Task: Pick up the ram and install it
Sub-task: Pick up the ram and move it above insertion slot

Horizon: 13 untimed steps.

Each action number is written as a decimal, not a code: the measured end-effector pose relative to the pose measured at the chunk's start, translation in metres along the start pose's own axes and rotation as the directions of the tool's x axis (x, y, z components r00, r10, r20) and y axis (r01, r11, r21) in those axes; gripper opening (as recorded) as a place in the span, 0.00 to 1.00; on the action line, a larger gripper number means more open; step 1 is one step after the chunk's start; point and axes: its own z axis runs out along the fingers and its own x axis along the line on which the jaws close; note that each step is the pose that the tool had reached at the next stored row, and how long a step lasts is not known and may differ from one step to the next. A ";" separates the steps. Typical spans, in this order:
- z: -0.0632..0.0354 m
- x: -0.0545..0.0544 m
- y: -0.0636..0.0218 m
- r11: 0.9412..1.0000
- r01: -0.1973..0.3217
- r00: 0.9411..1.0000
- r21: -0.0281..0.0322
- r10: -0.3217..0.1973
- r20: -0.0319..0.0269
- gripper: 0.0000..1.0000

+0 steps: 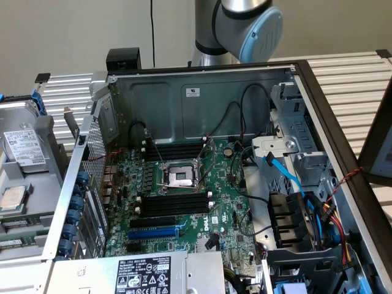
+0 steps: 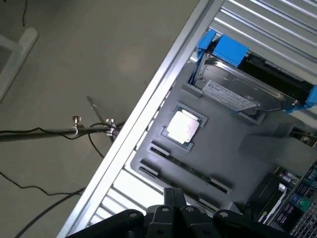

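- At the far left edge of the exterior view, a gray tray (image 1: 44, 160) sits just outside the open computer case (image 1: 202, 92). Low in the tray is a thin green strip that looks like the ram (image 1: 17, 241). It seems to lie flat with its long axis roughly across the frame, but the frame edge cuts it off, so I cannot be sure.
- In the middle of that view, the black memory slots (image 1: 174, 203) on the motherboard (image 1: 236, 214) have nothing in them, so the ram is not yet installed. They lie well apart from the tray, toward the exterior view's right.
- At top centre, the arm's joint (image 1: 251, 27) rises behind the case's back wall.
- In the wrist view, the gripper (image 2: 174, 199) hangs over the gray tray with its jaws closed together and nothing between them.
- Just ahead of the fingertips, a long narrow dark strip (image 2: 190, 167) crosses the tray, between the gripper and the processor chip (image 2: 183, 126). The hard drive (image 2: 233, 94) lies farther off.
- That strip may be the ram standing on edge, but I cannot tell. If it is, it lies near the gripper, with its long axis slanting along the tray's long side.
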 end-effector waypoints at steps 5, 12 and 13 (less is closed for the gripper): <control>0.0062 -0.001 -0.0002 0.996 0.091 0.996 0.007 -0.091 -0.004 0.11; 0.0147 -0.001 -0.0006 0.976 0.215 0.977 0.017 -0.215 -0.010 0.11; 0.0159 -0.001 -0.0006 0.972 0.232 0.973 0.018 -0.232 -0.011 0.11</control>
